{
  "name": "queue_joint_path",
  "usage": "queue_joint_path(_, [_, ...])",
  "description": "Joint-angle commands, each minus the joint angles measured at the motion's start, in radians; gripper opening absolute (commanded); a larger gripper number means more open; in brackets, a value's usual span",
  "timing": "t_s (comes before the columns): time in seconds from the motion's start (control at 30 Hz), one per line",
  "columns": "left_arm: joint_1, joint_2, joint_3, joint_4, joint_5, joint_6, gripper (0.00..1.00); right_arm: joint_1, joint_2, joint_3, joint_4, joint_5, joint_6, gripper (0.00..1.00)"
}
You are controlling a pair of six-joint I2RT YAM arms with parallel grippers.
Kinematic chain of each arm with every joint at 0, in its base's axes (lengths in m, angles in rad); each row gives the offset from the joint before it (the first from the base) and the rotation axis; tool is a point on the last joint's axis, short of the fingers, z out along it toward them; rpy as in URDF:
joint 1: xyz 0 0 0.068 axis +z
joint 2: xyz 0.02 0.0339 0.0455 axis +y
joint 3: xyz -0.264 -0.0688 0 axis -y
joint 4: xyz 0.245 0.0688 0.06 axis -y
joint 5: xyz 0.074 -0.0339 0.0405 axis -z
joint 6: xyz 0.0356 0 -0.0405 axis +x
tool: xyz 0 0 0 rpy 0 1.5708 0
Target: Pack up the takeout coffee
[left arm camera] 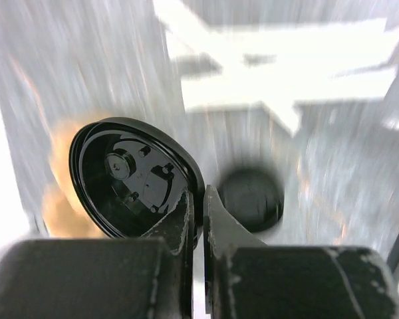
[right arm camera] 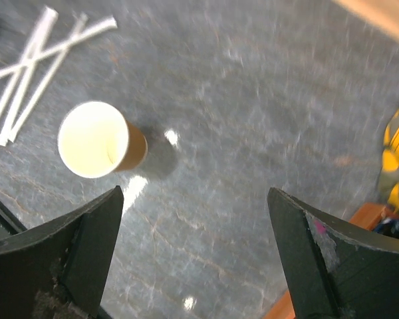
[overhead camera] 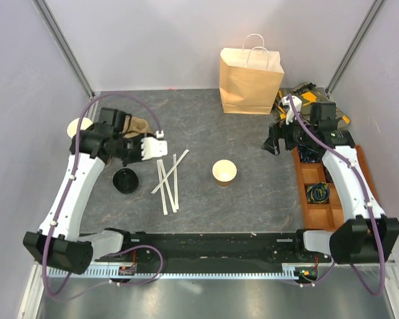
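The takeout coffee's cup, small, brown and with no lid on it, stands upright mid-table; the right wrist view shows its pale inside. My left gripper hovers at the left, shut on the rim of a round black lid, which sticks out to the left of the fingertips. My right gripper is open with nothing between its fingers, up and to the right of the cup. A brown paper bag with handles stands upright at the back.
A second black lid lies on the table under my left arm, blurred in the left wrist view. White wrapped straws lie crossed beside it. Brown cups are at far left, and a wooden compartment tray at right.
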Motion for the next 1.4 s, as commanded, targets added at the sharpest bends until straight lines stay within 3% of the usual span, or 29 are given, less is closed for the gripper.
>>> queue_joint_path(0.0, [-0.180, 0.094, 0.230, -0.116, 0.255, -0.333, 0.02, 0.001, -0.141, -0.041, 0.192, -0.145, -0.013, 0.98])
queue_joint_path(0.17, [-0.306, 0.223, 0.410, -0.076, 0.591, -0.601, 0.02, 0.015, -0.259, -0.060, 0.312, -0.170, -0.021, 0.98])
queue_joint_path(0.2, [-0.315, 0.252, 0.442, -0.029, 0.637, -0.709, 0.02, 0.016, -0.271, -0.054, 0.306, -0.183, -0.048, 0.98])
queue_joint_path(0.37, [-0.349, 0.245, 0.383, 0.302, 0.822, -1.078, 0.02, 0.018, -0.395, -0.043, 0.208, -0.240, -0.222, 0.98])
queue_joint_path(0.4, [-0.349, 0.223, 0.313, 0.404, 0.829, -1.233, 0.02, 0.018, -0.411, -0.049, 0.209, -0.246, -0.214, 0.98])
queue_joint_path(0.47, [-0.349, 0.144, 0.220, 0.728, 0.823, -1.395, 0.02, 0.018, -0.445, -0.066, 0.222, -0.265, -0.089, 0.98])
queue_joint_path(0.5, [-0.349, 0.115, 0.112, 0.847, 0.816, -1.561, 0.02, 0.018, -0.451, -0.074, 0.243, -0.269, -0.032, 0.98])
queue_joint_path(0.53, [-0.349, 0.088, 0.053, 1.124, 0.810, -1.654, 0.02, 0.018, -0.454, -0.084, 0.258, -0.286, 0.034, 0.97])
queue_joint_path(0.6, [-0.350, 0.038, -0.078, 1.334, 0.805, -1.903, 0.02, 0.019, -0.474, -0.127, 0.357, -0.296, 0.209, 0.96])
queue_joint_path(0.67, [-0.352, 0.059, -0.126, 1.523, 0.820, -2.032, 0.02, 0.019, -0.495, -0.164, 0.438, -0.314, 0.339, 0.91])
queue_joint_path(0.8, [-0.352, 0.084, -0.174, 1.743, 0.813, -2.251, 0.02, 0.023, -0.477, -0.201, 0.660, -0.407, 0.587, 0.82])
queue_joint_path(0.93, [-0.358, 0.094, -0.174, 1.786, 0.768, -2.273, 0.02, 0.052, -0.482, -0.256, 0.846, -0.405, 0.798, 0.64])
queue_joint_path(1.03, [-0.360, 0.102, -0.171, 1.786, 0.762, -2.285, 0.02, 0.075, -0.471, -0.264, 0.892, -0.380, 0.860, 0.62])
queue_joint_path(1.1, [-0.367, 0.108, -0.164, 1.786, 0.777, -2.301, 0.02, 0.084, -0.452, -0.250, 0.895, -0.381, 0.846, 0.68])
queue_joint_path(1.17, [-0.378, 0.114, -0.160, 1.786, 0.811, -2.316, 0.02, 0.095, -0.434, -0.210, 0.877, -0.403, 0.715, 0.69])
queue_joint_path(1.2, [-0.383, 0.117, -0.160, 1.778, 0.838, -2.318, 0.02, 0.099, -0.428, -0.184, 0.781, -0.414, 0.635, 0.69])
queue_joint_path(1.23, [-0.390, 0.120, -0.160, 1.774, 0.854, -2.318, 0.02, 0.110, -0.414, -0.117, 0.707, -0.435, 0.420, 0.70])
queue_joint_path(1.37, [-0.404, 0.134, -0.176, 1.772, 0.963, -2.354, 0.02, 0.128, -0.388, 0.018, 0.360, -0.510, 0.006, 0.74])
